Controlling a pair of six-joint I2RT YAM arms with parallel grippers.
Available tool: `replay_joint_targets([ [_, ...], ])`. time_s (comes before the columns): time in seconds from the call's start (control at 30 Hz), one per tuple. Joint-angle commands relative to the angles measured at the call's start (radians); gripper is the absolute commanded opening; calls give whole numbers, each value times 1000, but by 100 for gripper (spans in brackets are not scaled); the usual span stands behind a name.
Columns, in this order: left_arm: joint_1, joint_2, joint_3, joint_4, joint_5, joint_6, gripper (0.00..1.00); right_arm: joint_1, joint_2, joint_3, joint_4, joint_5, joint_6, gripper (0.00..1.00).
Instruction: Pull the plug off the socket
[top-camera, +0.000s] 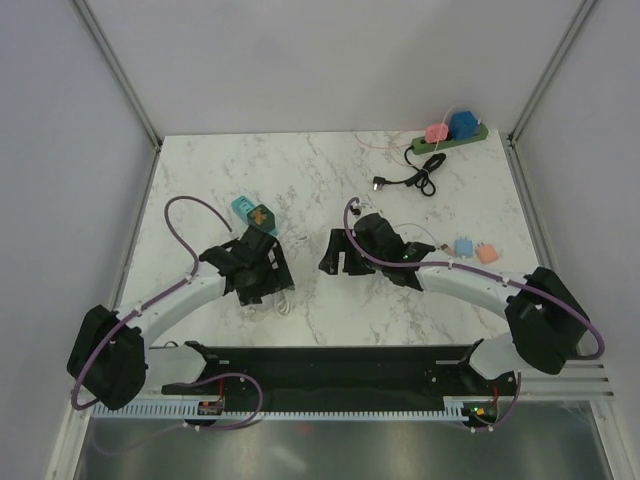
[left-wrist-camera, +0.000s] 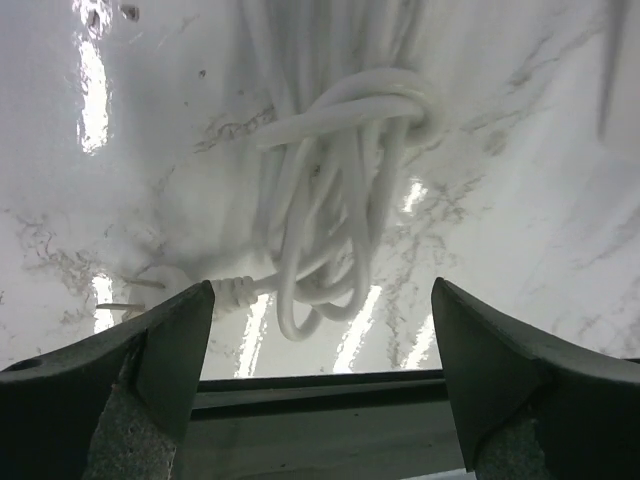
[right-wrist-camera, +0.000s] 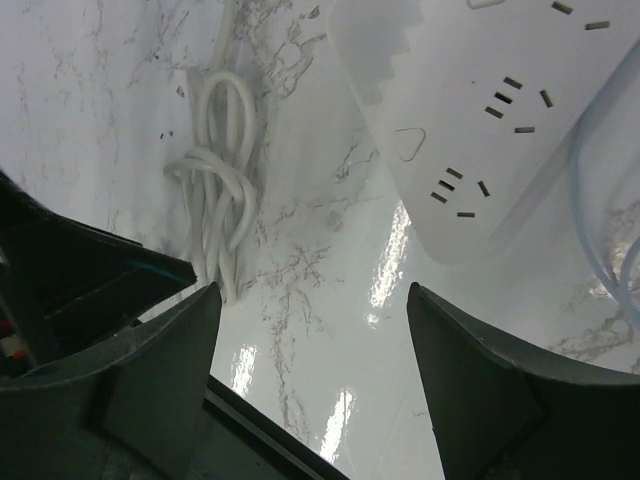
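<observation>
A white power strip (right-wrist-camera: 490, 110) lies at the upper right of the right wrist view; the sockets that show hold no plug. A knotted white cable bundle (left-wrist-camera: 340, 200) lies on the marble and also shows in the right wrist view (right-wrist-camera: 220, 190). At its end a white plug (left-wrist-camera: 165, 285) lies with bare prongs pointing left. My left gripper (left-wrist-camera: 322, 290) is open and empty, hovering just over the bundle's near end. My right gripper (right-wrist-camera: 313, 290) is open and empty above bare marble, between the bundle and the strip. In the top view the left gripper (top-camera: 268, 283) and the right gripper (top-camera: 335, 255) face each other.
A teal adapter with an orange cross (top-camera: 255, 213) lies behind the left arm. A green power strip (top-camera: 450, 140) with a pink plug and a blue plug sits at the back right, a black cable (top-camera: 410, 181) before it. Small blue (top-camera: 465, 247) and orange (top-camera: 487, 254) adapters lie right.
</observation>
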Motion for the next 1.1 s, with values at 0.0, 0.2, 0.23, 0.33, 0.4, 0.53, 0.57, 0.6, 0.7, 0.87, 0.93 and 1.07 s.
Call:
replay_joint_targets([
  [0.0, 30, -90, 117, -110, -53, 67, 94, 38, 41, 74, 44, 42, 7, 83],
  [0.2, 240, -104, 244, -35, -16, 131, 95, 63, 100, 103, 38, 73, 1, 84],
  [0.23, 252, -86, 288, -26, -15, 138, 96, 63, 109, 103, 43, 74, 7, 84],
  [0.33, 269, 49, 391, -17, -10, 164, 97, 78, 124, 103, 67, 80, 19, 84],
  [0.4, 288, 138, 428, -17, -1, 153, 96, 106, 130, 102, 87, 93, 20, 84],
  [0.53, 302, 262, 543, -24, -24, 161, 95, 153, 180, 108, 155, 107, 16, 84],
  [0.57, 300, 284, 557, -35, -36, 159, 95, 160, 187, 109, 164, 108, 13, 84],
  [0.6, 302, 307, 566, -40, -53, 158, 95, 164, 202, 112, 179, 108, 10, 84],
  [0.7, 302, 339, 589, -38, -108, 153, 96, 176, 227, 116, 211, 114, -9, 87],
  [0.87, 303, 448, 655, -44, -113, 167, 97, 177, 281, 114, 288, 61, -30, 89],
  [0.93, 305, 476, 678, -46, -125, 168, 97, 177, 311, 114, 343, 26, -32, 88],
  [1.07, 306, 543, 720, -55, -173, 184, 96, 177, 356, 122, 444, -31, -33, 85],
])
